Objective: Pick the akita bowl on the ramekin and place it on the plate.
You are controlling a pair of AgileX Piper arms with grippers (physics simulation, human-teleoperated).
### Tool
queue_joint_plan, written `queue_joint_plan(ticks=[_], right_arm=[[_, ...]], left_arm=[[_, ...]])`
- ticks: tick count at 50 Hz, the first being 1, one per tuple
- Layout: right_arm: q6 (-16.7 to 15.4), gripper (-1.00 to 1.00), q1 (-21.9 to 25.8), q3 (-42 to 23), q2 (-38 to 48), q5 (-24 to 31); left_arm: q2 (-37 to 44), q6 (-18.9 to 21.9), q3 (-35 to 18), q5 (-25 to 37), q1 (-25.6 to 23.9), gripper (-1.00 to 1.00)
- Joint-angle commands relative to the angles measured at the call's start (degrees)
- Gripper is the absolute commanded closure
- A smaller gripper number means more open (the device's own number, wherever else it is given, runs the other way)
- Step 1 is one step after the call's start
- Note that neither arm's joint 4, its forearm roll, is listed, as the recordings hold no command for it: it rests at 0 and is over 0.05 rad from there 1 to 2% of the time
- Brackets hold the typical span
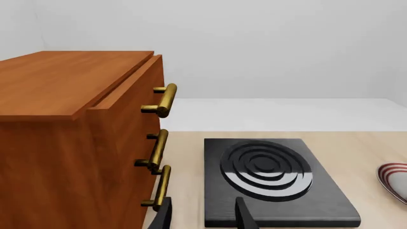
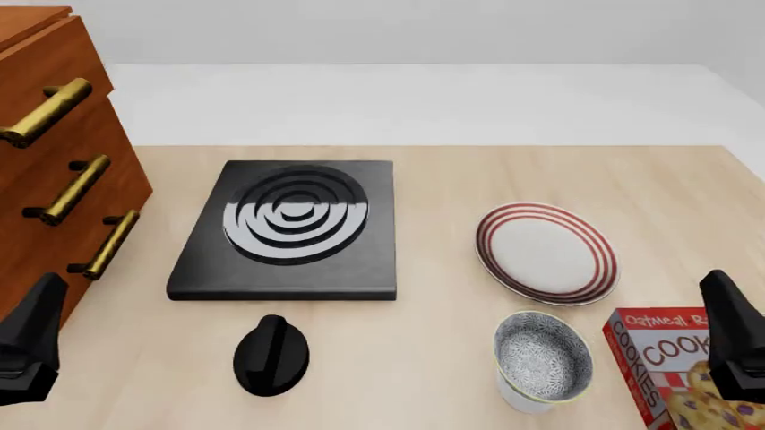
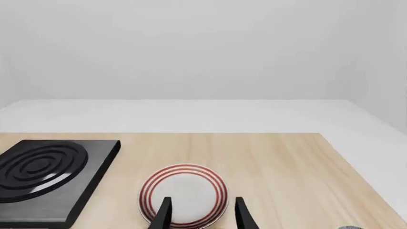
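Note:
The akita bowl, speckled black and white inside, sits on top of the white ramekin at the front right of the table. Behind it lies the red-ringed plate, also seen in the right wrist view and at the edge of the left wrist view. My right gripper hovers to the right of the bowl, above the cookie box. In its wrist view the right gripper is open and empty. My left gripper is far left by the cabinet, and its wrist view shows the left gripper open and empty too.
A black stove plate with ring burner lies centre-left, and a black knob sits in front of it. A wooden cabinet with brass handles stands at the left. A red cookie box lies at the front right.

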Motion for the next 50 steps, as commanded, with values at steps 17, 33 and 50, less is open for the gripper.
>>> queue_joint_plan(ticks=[17,33,50], right_arm=[[-0.1,-1.00,0.3,0.7,6.2,-3.6],[-2.4,-1.00,2.0,-8.9,18.0,-3.9],[-5.8,-1.00,13.0,-33.7,32.7,12.5]], left_arm=[[0.3,0.0,-0.2,-0.1,0.0,-1.00],[0.3,0.0,-0.1,-0.1,0.0,-1.00],[0.3,0.0,-0.1,-0.1,0.0,-1.00]])
